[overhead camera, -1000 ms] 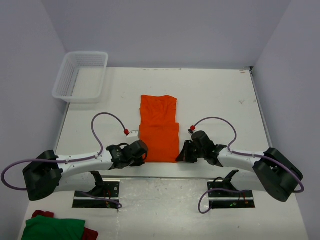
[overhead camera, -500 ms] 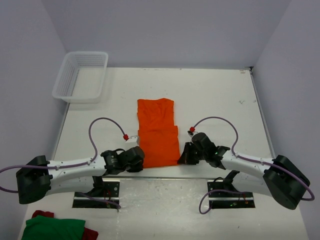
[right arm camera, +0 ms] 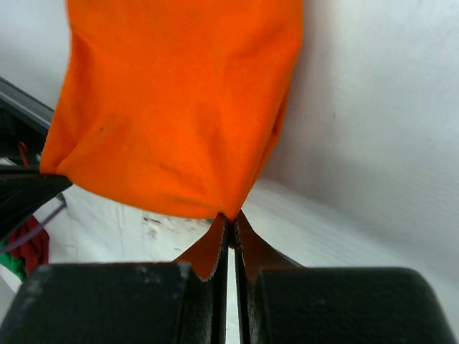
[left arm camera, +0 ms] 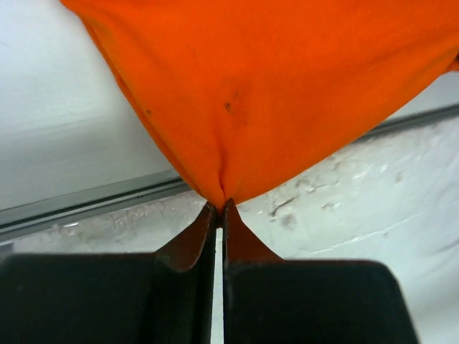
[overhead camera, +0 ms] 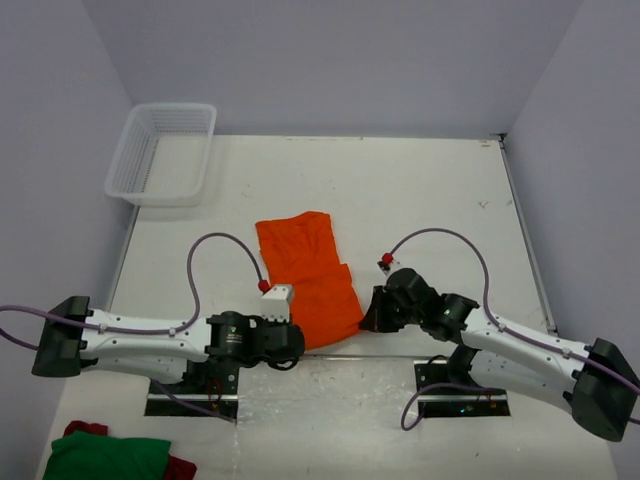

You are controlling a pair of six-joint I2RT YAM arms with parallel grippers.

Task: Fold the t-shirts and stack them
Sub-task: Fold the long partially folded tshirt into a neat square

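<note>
A folded bright orange t-shirt (overhead camera: 305, 270) lies skewed on the white table, its near end at the table's front edge. My left gripper (overhead camera: 296, 345) is shut on the shirt's near left corner; in the left wrist view the gripper (left arm camera: 220, 206) pinches the orange t-shirt (left arm camera: 272, 93). My right gripper (overhead camera: 366, 318) is shut on the near right corner; in the right wrist view the gripper (right arm camera: 231, 217) pinches the orange t-shirt (right arm camera: 172, 107).
A white mesh basket (overhead camera: 163, 153) stands at the back left. A green and red pile of cloth (overhead camera: 110, 455) lies below the table's front edge at the bottom left. Two arm base plates (overhead camera: 195, 390) sit at the near edge.
Both grippers have pulled the shirt's near end toward the front edge. The left gripper has lifted the shirt's near left corner. The shirt has shifted and skewed, its far end now lying further left.
</note>
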